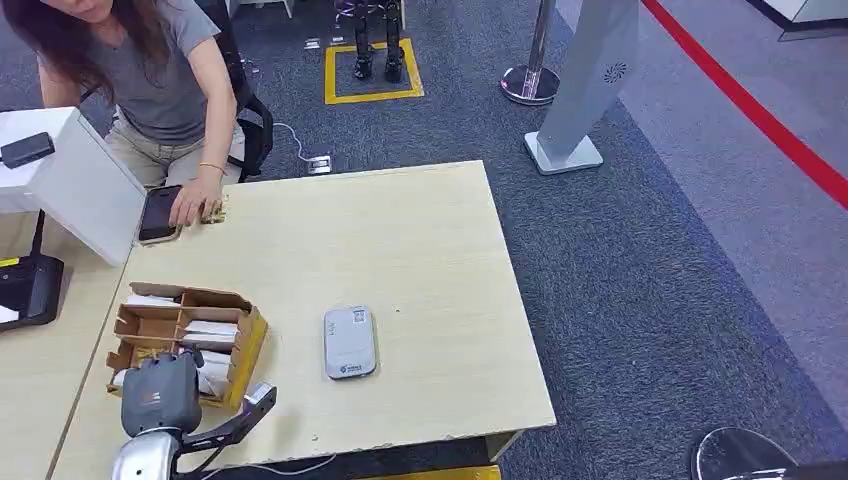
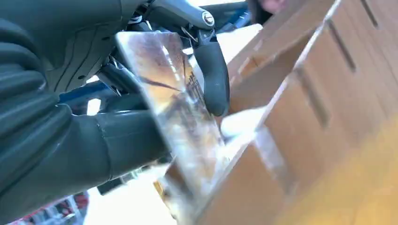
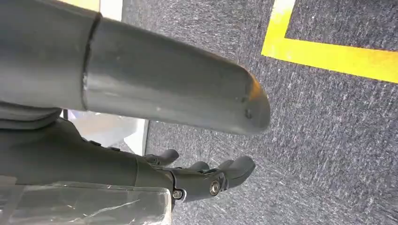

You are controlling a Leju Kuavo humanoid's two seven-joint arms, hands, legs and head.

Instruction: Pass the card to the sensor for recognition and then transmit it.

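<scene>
Card pick-up: left hand [image 2: 117,117] pinching card [image 2: 180,122] at near-left cardboard box [image 1: 185,330]; next, carry right to sensor [image 1: 349,342]

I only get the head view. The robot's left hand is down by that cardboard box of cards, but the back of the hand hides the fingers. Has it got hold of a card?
Observer: Yes. In the left wrist view the left hand pinches a glossy card between its thumb and a dark finger.
Operator: Is the card out of the box?
Observer: I cannot tell. Its far end lies right against the wall of the cardboard box, and that part is blurred.
Operator: And the other hand?
Observer: The right wrist view shows the right hand hanging over grey carpet near a yellow floor line, holding nothing.
</scene>
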